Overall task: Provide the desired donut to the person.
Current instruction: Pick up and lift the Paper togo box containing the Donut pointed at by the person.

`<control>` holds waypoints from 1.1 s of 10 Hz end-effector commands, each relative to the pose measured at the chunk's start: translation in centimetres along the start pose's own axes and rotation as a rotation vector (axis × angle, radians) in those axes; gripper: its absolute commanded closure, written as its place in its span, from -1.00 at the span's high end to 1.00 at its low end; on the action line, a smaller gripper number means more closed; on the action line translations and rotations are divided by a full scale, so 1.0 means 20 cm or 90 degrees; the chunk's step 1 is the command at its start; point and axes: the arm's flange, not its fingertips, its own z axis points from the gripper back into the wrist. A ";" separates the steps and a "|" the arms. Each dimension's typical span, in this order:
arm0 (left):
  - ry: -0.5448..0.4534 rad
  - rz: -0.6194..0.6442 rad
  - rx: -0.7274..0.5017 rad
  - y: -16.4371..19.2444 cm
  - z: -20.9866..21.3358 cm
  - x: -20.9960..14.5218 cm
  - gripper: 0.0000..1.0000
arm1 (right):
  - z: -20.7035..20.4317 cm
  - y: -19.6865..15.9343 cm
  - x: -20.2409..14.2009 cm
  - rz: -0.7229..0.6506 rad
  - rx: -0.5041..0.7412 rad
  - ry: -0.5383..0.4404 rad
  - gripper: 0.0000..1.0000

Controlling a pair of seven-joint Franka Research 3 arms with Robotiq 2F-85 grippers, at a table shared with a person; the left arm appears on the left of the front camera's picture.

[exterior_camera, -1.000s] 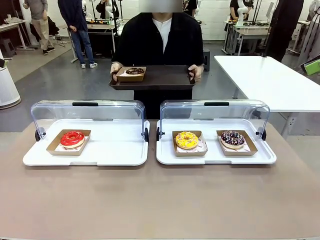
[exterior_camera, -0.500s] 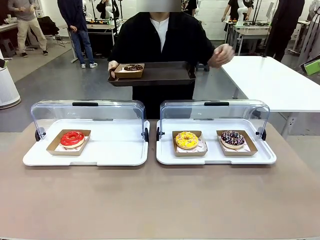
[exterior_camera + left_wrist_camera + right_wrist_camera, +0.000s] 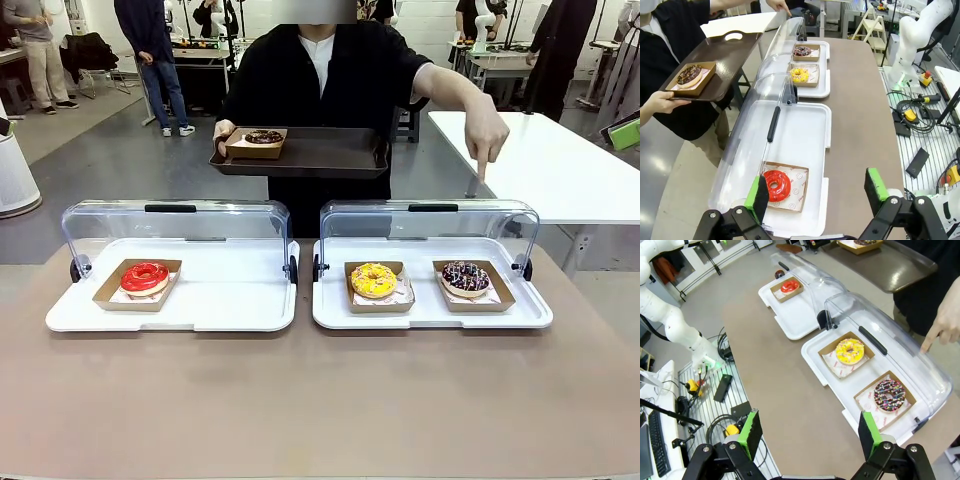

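- Left of the frame: the red donut (image 3: 145, 276) lies in its box under a raised cover (image 3: 175, 225), untouched; the left gripper (image 3: 816, 192) looks down towards it, jaws spread wide and empty.
- Centre: the person (image 3: 320, 80) now carries the tray (image 3: 320, 152) one-handed; the pointing hand (image 3: 487, 135) has left the tray's edge and swung right, finger down.
- Right: the finger aims at the sprinkled donut (image 3: 466, 277), beside the yellow donut (image 3: 374, 279); this is probably the wanted one; the right gripper (image 3: 809, 432), jaws wide and empty, seems best placed.

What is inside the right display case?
A yellow donut and a chocolate sprinkled donut, each in its own cardboard tray. The trays' floors beneath the donuts are covered.
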 end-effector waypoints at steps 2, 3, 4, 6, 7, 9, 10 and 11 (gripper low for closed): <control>-0.001 -0.002 0.001 0.00 0.00 0.00 1.00 | -0.01 0.00 0.00 0.003 0.007 -0.005 1.00; -0.001 -0.002 0.001 0.00 0.00 0.00 1.00 | -0.01 0.00 0.00 0.003 0.007 -0.005 1.00; -0.001 -0.002 0.001 0.00 0.00 0.00 1.00 | -0.01 0.00 0.00 0.003 0.007 -0.005 1.00; -0.001 -0.002 0.001 0.00 0.00 0.00 1.00 | -0.01 0.00 0.00 0.003 0.007 -0.005 1.00; -0.001 -0.002 0.001 0.00 0.00 0.00 1.00 | -0.01 0.00 0.00 0.003 0.007 -0.005 1.00; -0.001 -0.002 0.001 0.00 0.00 0.00 1.00 | -0.01 0.00 0.00 0.003 0.007 -0.005 1.00; -0.001 -0.002 0.001 0.00 0.00 0.00 1.00 | -0.01 0.00 0.00 0.003 0.007 -0.005 1.00; -0.001 -0.002 0.001 0.00 0.00 0.00 1.00 | -0.01 0.00 0.00 0.003 0.007 -0.005 1.00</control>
